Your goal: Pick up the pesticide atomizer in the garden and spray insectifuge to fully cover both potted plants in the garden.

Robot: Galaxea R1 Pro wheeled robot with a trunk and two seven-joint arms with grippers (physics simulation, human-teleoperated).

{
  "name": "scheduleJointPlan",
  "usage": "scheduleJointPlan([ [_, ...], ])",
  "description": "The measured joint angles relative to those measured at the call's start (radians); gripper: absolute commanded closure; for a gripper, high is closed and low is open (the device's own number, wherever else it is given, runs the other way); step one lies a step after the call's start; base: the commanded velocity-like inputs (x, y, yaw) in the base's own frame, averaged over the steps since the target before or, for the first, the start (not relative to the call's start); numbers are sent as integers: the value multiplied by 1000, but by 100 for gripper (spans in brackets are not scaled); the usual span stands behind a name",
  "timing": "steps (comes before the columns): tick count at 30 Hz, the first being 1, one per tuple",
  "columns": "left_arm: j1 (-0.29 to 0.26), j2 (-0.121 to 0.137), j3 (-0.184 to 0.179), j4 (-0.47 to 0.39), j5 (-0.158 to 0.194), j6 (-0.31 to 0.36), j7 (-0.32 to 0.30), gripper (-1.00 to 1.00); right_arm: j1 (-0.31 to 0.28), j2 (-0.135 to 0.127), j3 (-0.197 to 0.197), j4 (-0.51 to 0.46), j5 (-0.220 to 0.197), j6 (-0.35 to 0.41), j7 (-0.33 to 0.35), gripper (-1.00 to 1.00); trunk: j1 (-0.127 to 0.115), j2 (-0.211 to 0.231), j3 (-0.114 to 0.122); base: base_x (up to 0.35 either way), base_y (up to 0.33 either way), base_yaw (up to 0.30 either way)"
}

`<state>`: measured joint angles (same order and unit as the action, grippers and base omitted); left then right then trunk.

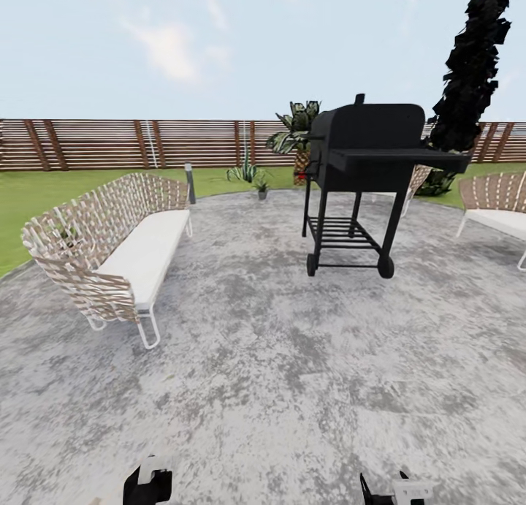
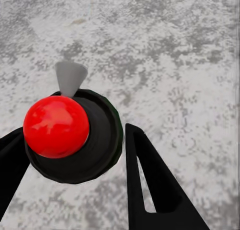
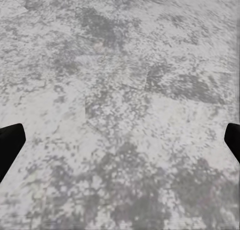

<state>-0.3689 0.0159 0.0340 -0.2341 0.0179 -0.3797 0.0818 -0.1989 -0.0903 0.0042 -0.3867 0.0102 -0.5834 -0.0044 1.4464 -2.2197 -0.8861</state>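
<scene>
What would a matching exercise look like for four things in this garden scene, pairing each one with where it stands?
Things:
1. black barbecue grill on wheels
2. woven wicker bench with white cushion
3. small green plant in a grey pot
4. short grey bollard light

Places:
A. at the far edge of the paving, near the lawn
B. right of centre on the paving
C. just behind the bench's far end
D. on the left of the paving

Pairs: 1-B, 2-D, 3-A, 4-C
</scene>
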Motion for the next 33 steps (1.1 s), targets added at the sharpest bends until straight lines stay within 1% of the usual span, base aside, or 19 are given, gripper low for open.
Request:
scheduleJointPlan([
  [6, 0, 0, 2, 0, 0, 0, 0, 100, 0, 0, 0, 1, 1, 0, 0, -100, 0, 0, 0, 256, -209, 246],
  [10, 0, 0, 2, 0, 0, 0, 0, 100, 0, 0, 0, 1, 1, 0, 0, -100, 0, 0, 0, 309, -51, 72],
  [23, 0, 0, 2, 0, 0, 1, 0, 100, 0, 0, -1, 1, 1, 0, 0, -100, 0, 0, 0, 323, 113, 5],
  [33, 0, 0, 2, 0, 0, 1, 0, 100, 0, 0, -1, 1, 1, 0, 0, -100, 0, 0, 0, 333, 19, 0],
])
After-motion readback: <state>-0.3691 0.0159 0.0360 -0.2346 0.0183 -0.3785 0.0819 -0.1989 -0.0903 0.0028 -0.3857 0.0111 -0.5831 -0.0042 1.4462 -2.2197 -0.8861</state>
